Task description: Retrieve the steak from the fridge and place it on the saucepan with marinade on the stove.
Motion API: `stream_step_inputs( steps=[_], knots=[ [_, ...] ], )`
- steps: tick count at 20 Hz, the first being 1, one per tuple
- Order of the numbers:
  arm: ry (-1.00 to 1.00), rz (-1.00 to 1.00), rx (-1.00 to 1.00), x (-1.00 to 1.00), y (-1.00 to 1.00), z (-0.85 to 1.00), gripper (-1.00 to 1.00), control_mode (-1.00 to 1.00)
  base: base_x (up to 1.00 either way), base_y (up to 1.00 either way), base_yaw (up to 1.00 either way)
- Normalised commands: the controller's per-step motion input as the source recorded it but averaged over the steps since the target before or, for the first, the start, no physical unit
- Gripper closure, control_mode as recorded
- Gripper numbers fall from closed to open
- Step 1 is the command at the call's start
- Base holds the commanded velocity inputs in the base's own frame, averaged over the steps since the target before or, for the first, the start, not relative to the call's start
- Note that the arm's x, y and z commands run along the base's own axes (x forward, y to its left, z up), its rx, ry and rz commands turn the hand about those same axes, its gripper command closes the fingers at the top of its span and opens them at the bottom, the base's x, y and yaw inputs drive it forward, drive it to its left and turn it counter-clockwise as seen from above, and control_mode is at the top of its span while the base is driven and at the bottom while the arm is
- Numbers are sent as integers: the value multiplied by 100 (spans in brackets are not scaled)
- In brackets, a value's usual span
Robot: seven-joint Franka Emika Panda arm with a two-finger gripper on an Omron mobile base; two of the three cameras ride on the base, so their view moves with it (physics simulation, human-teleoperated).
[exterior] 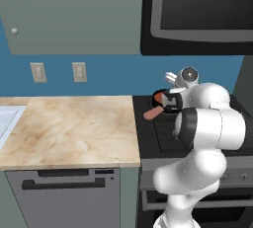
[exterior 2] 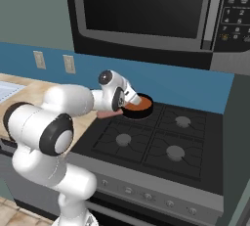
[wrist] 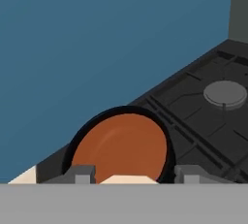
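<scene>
Gripper over near rim of saucepan on stove back-left burner, jaws clamped on pale-edged steak. Marinade fills the saucepan.

Black saucepan of orange-brown marinade on the stove, pale steak between gripper fingertips.

saucepan black | marinade orange-brown | stove black | wall blue
</scene>
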Motion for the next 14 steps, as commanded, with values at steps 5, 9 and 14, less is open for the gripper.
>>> stream_step_inputs(
  steps=[5,9,14],
  knots=[
    [0,3,0,35,-13,-13,100,-100,0,0,0],
    [0,3,0,35,-13,-13,100,-100,0,0,0],
    [0,3,0,35,-15,-14,100,-100,0,0,0]
  ],
)
